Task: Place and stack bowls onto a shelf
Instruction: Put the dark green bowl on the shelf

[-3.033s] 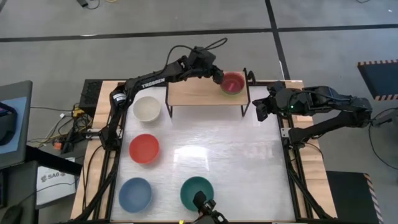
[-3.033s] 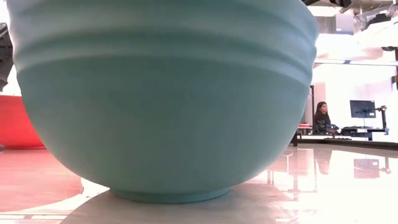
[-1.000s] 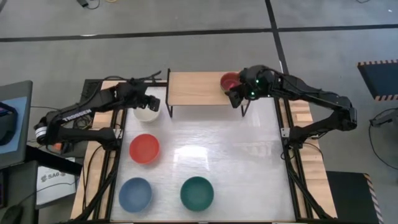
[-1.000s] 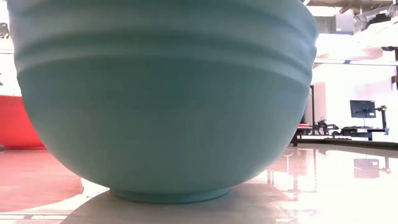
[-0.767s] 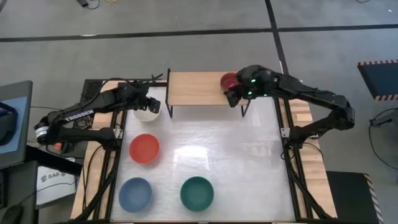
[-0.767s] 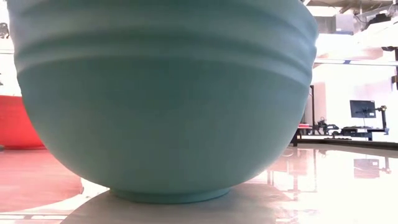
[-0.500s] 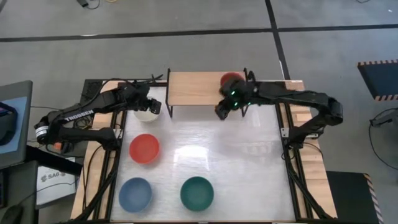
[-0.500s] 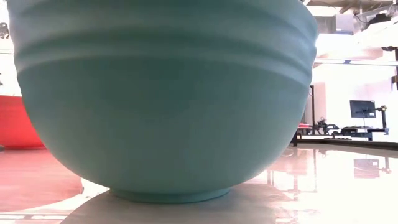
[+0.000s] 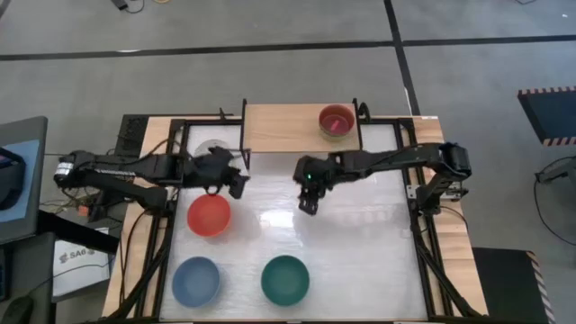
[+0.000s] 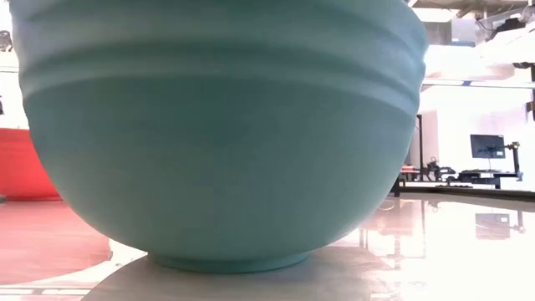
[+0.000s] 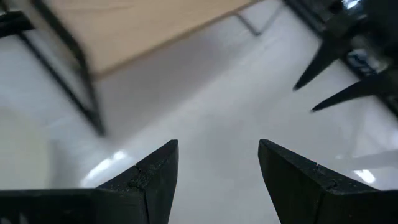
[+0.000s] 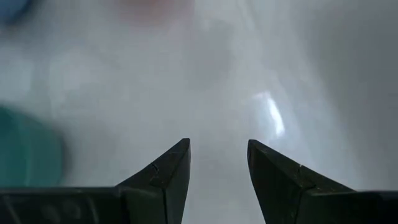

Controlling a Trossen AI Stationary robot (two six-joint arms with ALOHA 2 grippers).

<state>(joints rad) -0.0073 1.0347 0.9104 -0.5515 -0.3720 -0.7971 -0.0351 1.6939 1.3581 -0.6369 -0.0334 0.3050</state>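
The shelf (image 9: 288, 128), a light-wood board on black legs, stands at the table's far edge. A small pinkish-red bowl (image 9: 337, 120) sits on its right end. On the table rest a white bowl (image 9: 212, 148), a red bowl (image 9: 209, 215), a light blue bowl (image 9: 196, 280) and a dark green bowl (image 9: 285, 279). My left gripper (image 9: 241, 183) hangs open just right of the red bowl's far rim, touching nothing. My right gripper (image 9: 306, 205) is open over the table's middle, in front of the shelf, with nothing between its fingers (image 12: 168, 168).
In the low view the dark green bowl (image 10: 217, 125) fills most of the picture, with the red bowl (image 10: 21, 167) behind it at left. The two grippers face each other across a bare strip of white tabletop (image 9: 270, 193). The shelf's left and middle are bare wood.
My right gripper has left the shelf's right end and swung toward the table's middle, nearer and leftward, leaving the pinkish-red bowl on the shelf. My left gripper has moved from over the white bowl toward the near and right, beside the red bowl. The left stayed open; the right has opened.
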